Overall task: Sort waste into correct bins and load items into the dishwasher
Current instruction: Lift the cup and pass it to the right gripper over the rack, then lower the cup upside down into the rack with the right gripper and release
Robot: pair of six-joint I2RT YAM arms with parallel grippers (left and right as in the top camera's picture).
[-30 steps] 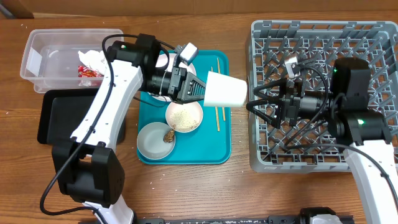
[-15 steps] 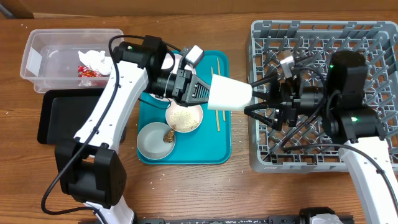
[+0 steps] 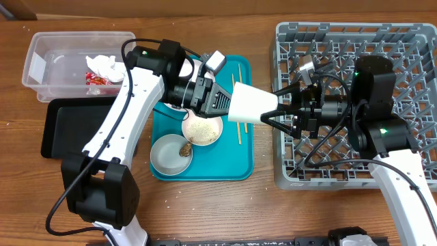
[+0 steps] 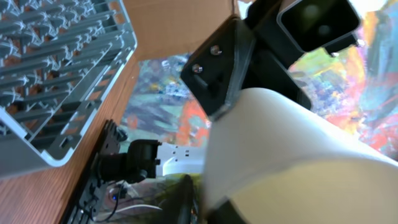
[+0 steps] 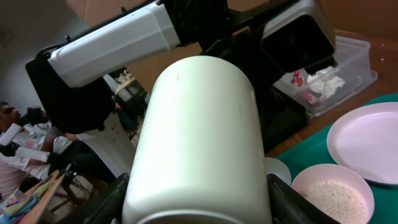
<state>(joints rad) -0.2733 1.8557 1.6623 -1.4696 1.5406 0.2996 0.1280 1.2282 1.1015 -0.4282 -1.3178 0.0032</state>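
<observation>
Handover of the small white cup [image 3: 251, 104] in hand, by judgement: carried clear of the desk [image 3: 205, 212], above the gap between the teal tray [image 3: 235, 164] and the grey dish rack [image 3: 410, 41], at 3 o'clock from the tray's centre. Left end effector [image 3: 222, 101]: clamped on the wider end of the cup, one dark finger [image 4: 242, 68] pressed on the outer wall in the left wrist view. Right end effector [image 3: 276, 108]: closed on the narrower end from the 3 o'clock side, fingers [image 5: 109, 205] pressed on the wall on either flank. Long axis of the cup: roughly level, running 9 o'clock to 3 o'clock overhead; wider end, judged to be the mouth, toward 9 o'clock, narrower end toward 3 o'clock and the rack. Held sideways, probably, to present a free length of wall to the receiving fingers and to pass the load to the arm on the rack's side. On the tray: bowl of white crumbs [image 3: 202, 130] and greyish bowl [image 3: 171, 154] toward 7 o'clock from the cup, chopsticks [image 3: 240, 130] toward 6 o'clock. Keep the right fingers closed while releasing on the left; otherwise, risk of a drop onto the rack edge.
</observation>
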